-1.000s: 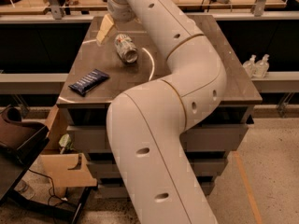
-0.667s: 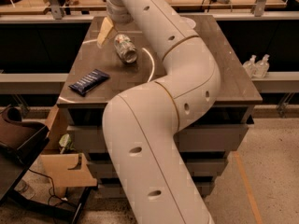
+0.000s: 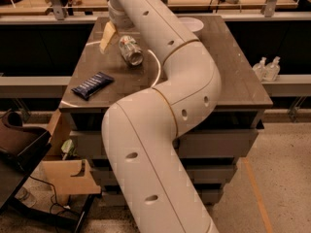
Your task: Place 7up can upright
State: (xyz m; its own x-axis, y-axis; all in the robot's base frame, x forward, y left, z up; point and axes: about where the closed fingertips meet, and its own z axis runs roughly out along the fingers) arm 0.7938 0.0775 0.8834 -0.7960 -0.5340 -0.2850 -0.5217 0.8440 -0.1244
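The 7up can (image 3: 130, 50) is silvery with a shiny metal end facing me. It lies tilted on its side on the dark table top (image 3: 233, 72), at the far left part. My gripper (image 3: 112, 37) is at the end of the big white arm, right beside the can's left side and still above the table, a little clear of it. The arm covers the gripper's right half.
A dark blue snack bar wrapper (image 3: 92, 85) lies near the table's front left corner. A white bowl (image 3: 192, 24) sits at the back, partly behind the arm. Two small clear bottles (image 3: 266, 68) stand off the table's right edge. A cardboard box (image 3: 68, 176) sits on the floor at the left.
The arm's elbow and lower links have swung a little, shifting in view. The can and the gripper stay in about the same place.
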